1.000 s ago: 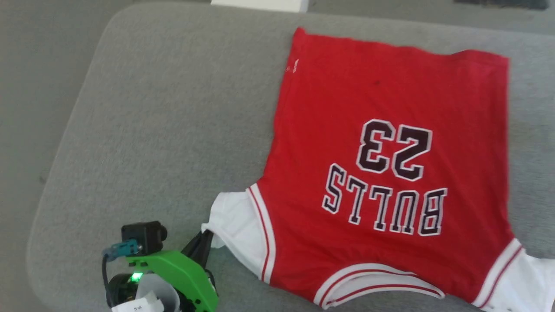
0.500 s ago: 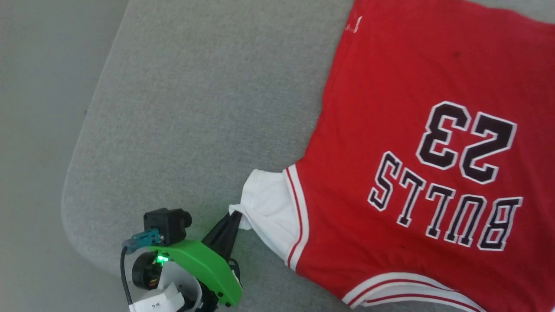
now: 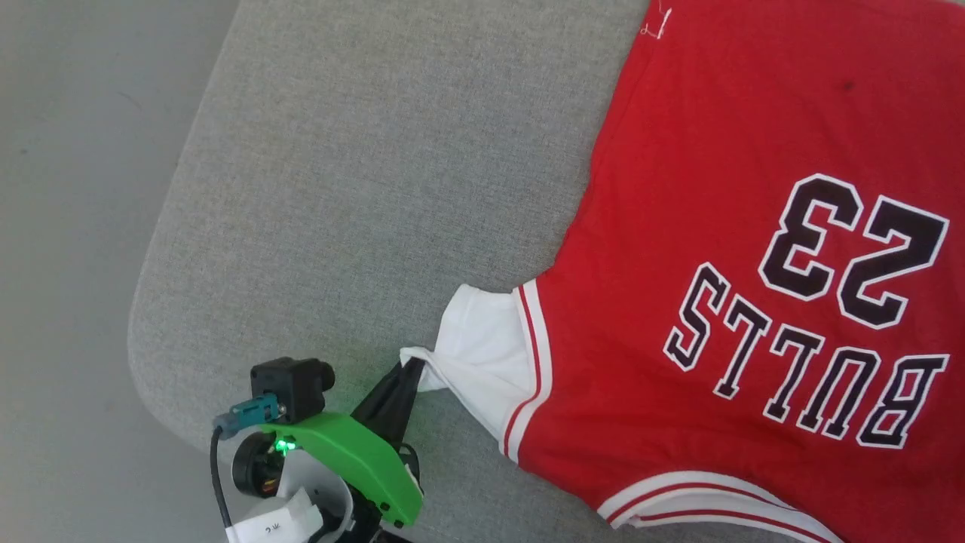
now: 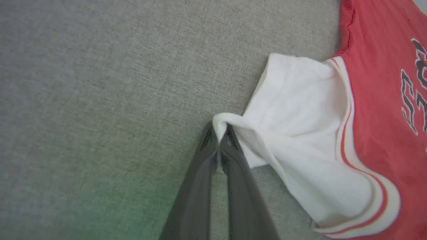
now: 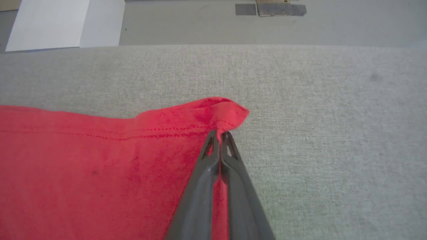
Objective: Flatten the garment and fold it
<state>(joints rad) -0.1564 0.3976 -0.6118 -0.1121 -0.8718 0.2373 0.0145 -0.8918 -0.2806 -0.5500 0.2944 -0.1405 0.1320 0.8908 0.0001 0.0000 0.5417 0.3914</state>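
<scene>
Here's the garment (image 3: pixel 716 226), spread printed side up across the grey table (image 3: pixel 362 188), the big red body lying smooth and nearly wrinkle-free, its dark lettering (image 3: pixel 807 377) reading upside down from the head view. The left pincer (image 3: pixel 407 373) is clamped tight on the very tip of the white sleeve (image 3: pixel 482 339), fingers pressed together with a little nub of cloth poking out past them, and the sleeve draws to a point there, its lower edge curled under rather than lying open. Over on the other arm, the right pincer (image 5: pixel 220 135) is closed on the red hem corner (image 5: pixel 230 113), which stands up in a small peak just off the table, with bare grey surface beyond it and the floor (image 5: pixel 200 23) past the far edge. So, by my reading, the flattening is well advanced but not finished: the body is laid out, while this sleeve and this corner need easing out and setting down flat. No fold line shows anywhere on the cloth, so the whole folding half of the job looks yet to come.
</scene>
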